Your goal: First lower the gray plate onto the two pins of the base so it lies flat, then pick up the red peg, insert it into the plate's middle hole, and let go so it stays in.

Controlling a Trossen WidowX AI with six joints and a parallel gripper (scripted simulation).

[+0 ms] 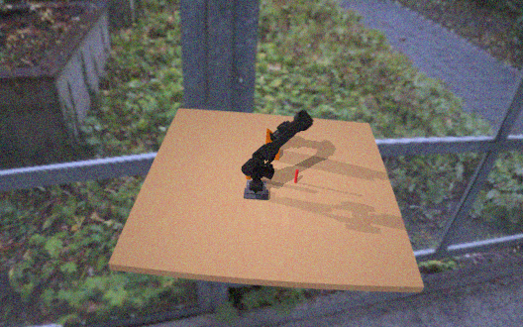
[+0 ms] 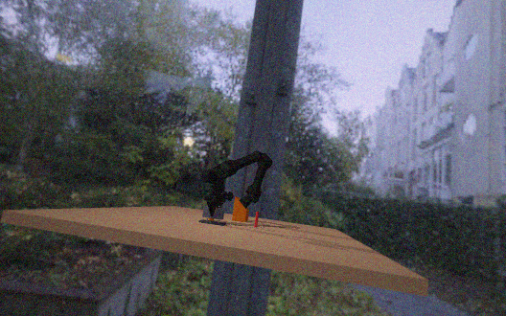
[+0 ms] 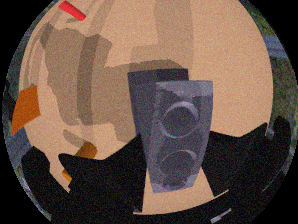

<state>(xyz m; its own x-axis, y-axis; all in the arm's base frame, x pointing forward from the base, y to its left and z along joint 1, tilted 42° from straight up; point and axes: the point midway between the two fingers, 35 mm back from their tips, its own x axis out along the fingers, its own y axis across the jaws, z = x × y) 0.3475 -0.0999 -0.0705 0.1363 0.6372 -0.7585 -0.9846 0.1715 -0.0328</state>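
The gray plate (image 2: 205, 211) (image 3: 180, 142) is held between the fingers of my gripper (image 1: 257, 185) (image 2: 213, 214) (image 3: 167, 132), which is shut on it. Round holes show in the plate's face in the wrist view. The plate hangs a little above the dark base (image 1: 257, 196) (image 2: 218, 223) (image 3: 139, 95), with a gap between them in the exterior view. In the wrist view the base shows past the plate's upper left side. The pins are hidden. The red peg (image 1: 296, 176) (image 2: 256, 219) (image 3: 73, 11) stands upright on the table, apart from the base.
A tall orange block (image 1: 268, 135) (image 2: 240, 211) (image 3: 26, 110) stands behind the base in the top view. A small orange block (image 3: 88, 150) stands close to the gripper, mostly hidden by it. The arm's shadow falls across the wooden table (image 1: 194, 238) (image 2: 116, 230).
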